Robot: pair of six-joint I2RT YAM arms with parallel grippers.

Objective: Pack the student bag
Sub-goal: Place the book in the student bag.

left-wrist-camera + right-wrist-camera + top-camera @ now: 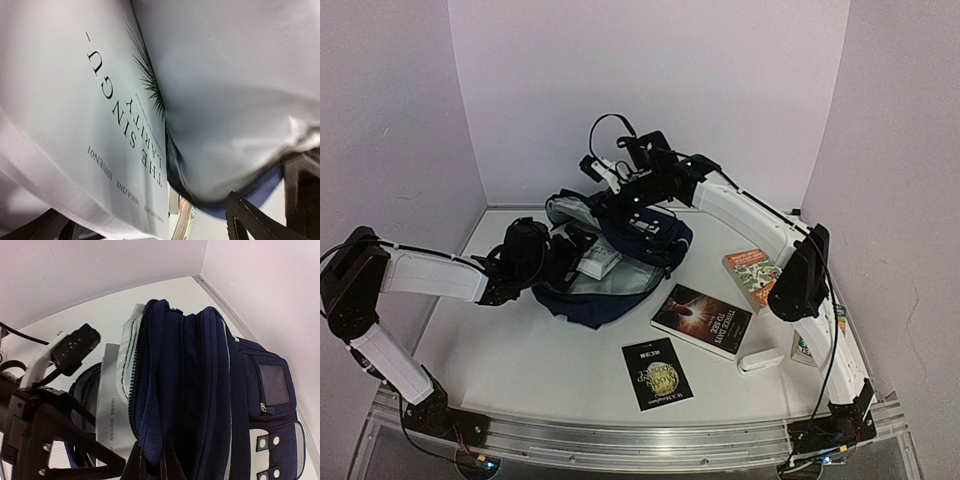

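White surface [520, 360], lilac walls [650, 90] close behind: one navy student bag [650, 240] mid-surface, grey-lined mouth gaping, white buckle patches; bare room left and front-left of it. Right pincer [152, 462] clamps its zip rim, left pincer [568, 258] stands apart inside beside one magazine [75, 125]; front-right of bag three books [700, 318], one booklet [655, 372], one white case [760, 360].

From above I could see the left tool [150, 222]; its tips were in the mouth of the student bag [655, 240]. Its own camera caught dark, blurred fingertips [245, 215] cut off at the bottom edge, and a magazine [75, 125] running past the frame at the left and top. The right arm [760, 225] hid most of a green book [803, 350] on the table [520, 350]. The lesser print on the dark book [702, 318] was too small to read.
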